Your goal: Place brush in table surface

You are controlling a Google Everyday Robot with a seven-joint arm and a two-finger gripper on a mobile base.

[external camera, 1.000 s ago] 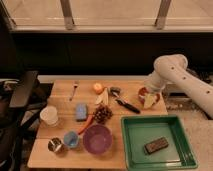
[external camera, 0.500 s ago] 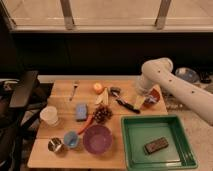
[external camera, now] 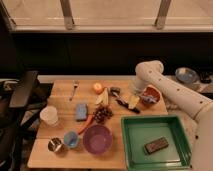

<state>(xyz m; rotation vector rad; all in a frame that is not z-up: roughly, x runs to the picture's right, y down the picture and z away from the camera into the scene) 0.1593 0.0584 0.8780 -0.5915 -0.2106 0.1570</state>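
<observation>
1 pincer [external camera: 133, 96] close above brush [external camera: 120, 101] on table surface [external camera: 60, 102], grip state unclear.

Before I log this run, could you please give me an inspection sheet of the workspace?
Surface: wooden table surface, crowded.
Job's things: brush lying on the planks, towards the back.
Clutter: green tray holding dark block; purple bowl, carrot, grapes, fork, blue sponge.
Grippers: pincer low by the brush's handle, beside the red bowl.
Cables: nothing seen.
Surroundings: black chair at left, window behind.
</observation>
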